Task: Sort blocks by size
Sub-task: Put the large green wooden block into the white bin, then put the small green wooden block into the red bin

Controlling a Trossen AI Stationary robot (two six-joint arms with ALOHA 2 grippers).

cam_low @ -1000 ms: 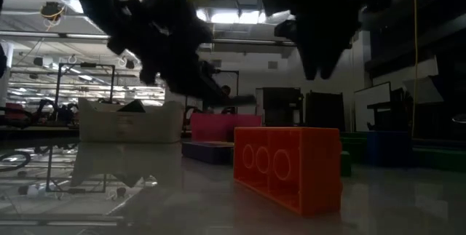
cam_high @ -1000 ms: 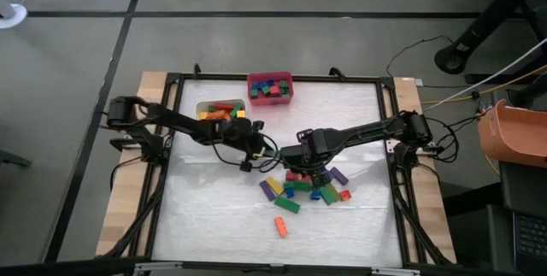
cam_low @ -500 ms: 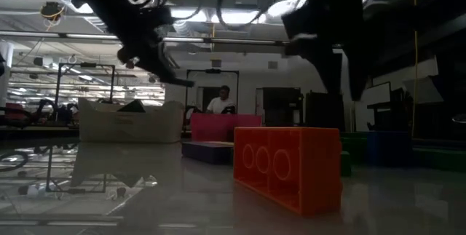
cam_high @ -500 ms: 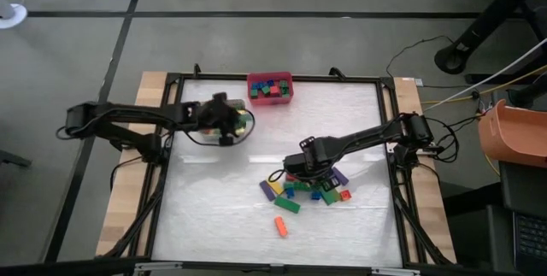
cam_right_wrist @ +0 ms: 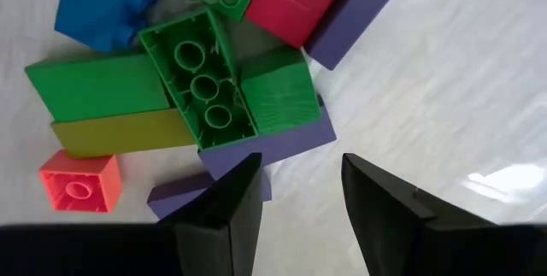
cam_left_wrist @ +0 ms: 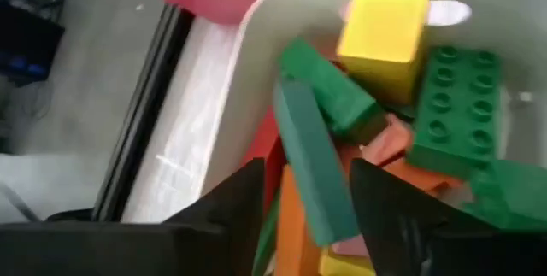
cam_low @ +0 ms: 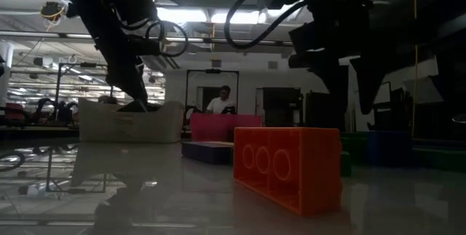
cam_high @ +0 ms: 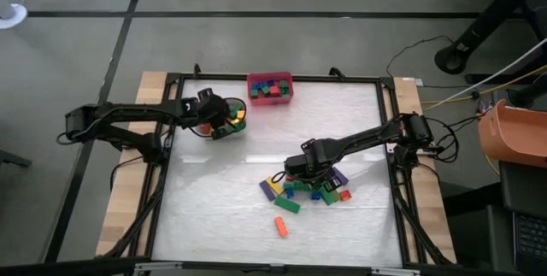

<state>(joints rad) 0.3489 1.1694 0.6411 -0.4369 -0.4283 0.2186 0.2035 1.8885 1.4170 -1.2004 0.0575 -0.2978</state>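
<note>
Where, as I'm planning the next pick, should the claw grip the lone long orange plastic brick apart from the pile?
Grip the long orange plastic brick across its two long sides at mid-length, coming straight down. It lies alone on the white table, so both sides look free; turn the claw to match its slant.

Right gripper (cam_right_wrist: 299, 208) fingers parted above white surface (cam_right_wrist: 461, 79), overturned green brick (cam_right_wrist: 201, 84) atop purple bar (cam_right_wrist: 282, 139), red (cam_right_wrist: 299, 2), blue (cam_right_wrist: 98, 7), small red brick (cam_right_wrist: 77, 186) nearby
</note>
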